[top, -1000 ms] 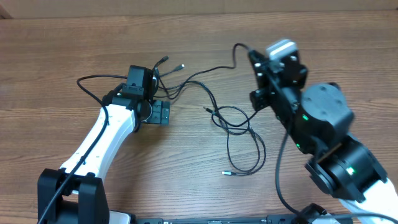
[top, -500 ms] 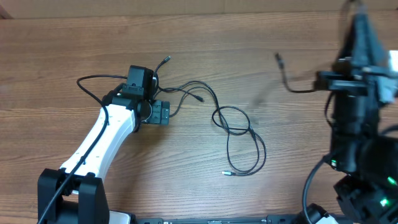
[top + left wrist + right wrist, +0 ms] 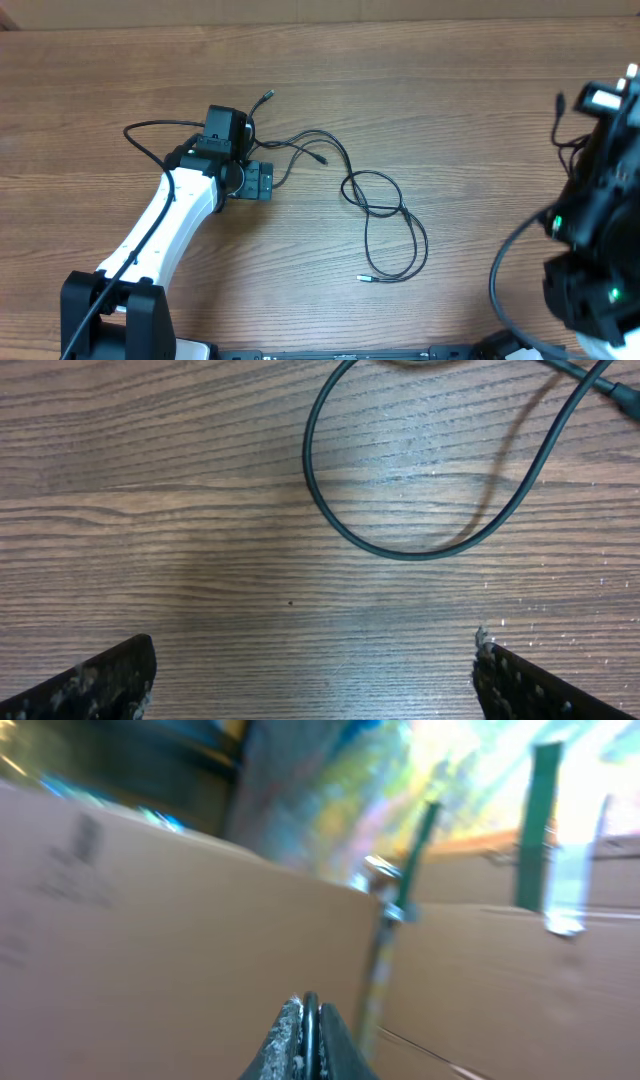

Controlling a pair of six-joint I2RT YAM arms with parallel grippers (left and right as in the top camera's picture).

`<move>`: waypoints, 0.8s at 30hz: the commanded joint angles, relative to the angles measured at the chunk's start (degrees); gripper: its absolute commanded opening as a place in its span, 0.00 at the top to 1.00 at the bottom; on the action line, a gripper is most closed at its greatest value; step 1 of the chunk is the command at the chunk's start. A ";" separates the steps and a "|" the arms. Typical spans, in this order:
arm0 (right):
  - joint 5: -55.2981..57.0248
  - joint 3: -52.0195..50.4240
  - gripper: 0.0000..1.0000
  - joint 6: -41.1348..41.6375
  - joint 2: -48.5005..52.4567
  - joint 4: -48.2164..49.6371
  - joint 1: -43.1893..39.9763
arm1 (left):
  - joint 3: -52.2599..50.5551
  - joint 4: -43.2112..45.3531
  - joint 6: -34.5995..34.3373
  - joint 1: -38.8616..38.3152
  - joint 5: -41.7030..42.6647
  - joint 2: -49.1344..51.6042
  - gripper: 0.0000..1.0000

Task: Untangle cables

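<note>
Cables (image 3: 385, 225), from overhead, sprawl across the table (image 3: 450, 60), nearest strands just beyond the left gripper (image 3: 228, 135) (the closer arm). Left wrist: jaws wide apart, one loop (image 3: 400, 556) dead ahead. Right wrist: right gripper (image 3: 310, 1020) pinched shut, pointing away; holding cord or not, cannot tell.

Black cables (image 3: 398, 211) on brown wood-grain table (image 3: 450, 80) (white-shelled left arm (image 3: 170, 215))
</note>
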 commanded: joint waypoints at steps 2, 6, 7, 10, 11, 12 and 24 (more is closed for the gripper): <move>1.16 1.05 0.96 -1.46 4.92 -0.07 -10.82 | -0.26 0.09 0.66 -0.02 -0.52 -0.24 0.00; 1.18 1.03 0.96 -1.27 11.74 -0.81 -21.66 | -0.26 0.09 0.66 -0.02 -0.52 -0.24 0.00; 1.22 1.03 0.96 -1.03 13.07 -0.66 -23.87 | -0.26 0.09 0.63 -0.02 -0.52 -0.24 0.00; 1.22 1.03 0.96 1.70 16.00 -0.70 -29.86 | -0.26 0.09 0.63 -0.02 -0.52 -0.24 0.00; 1.18 1.03 0.96 3.91 17.05 -0.74 -33.77 | -0.26 0.09 0.66 -0.02 -0.52 -0.24 0.00; 1.16 1.03 0.96 5.07 17.40 -0.98 -36.00 | -0.26 0.09 0.66 -0.02 -0.50 -0.24 0.00; -3.65 1.03 0.96 13.51 17.73 -9.70 -51.93 | -0.26 0.09 0.66 -0.02 -0.52 -0.24 0.00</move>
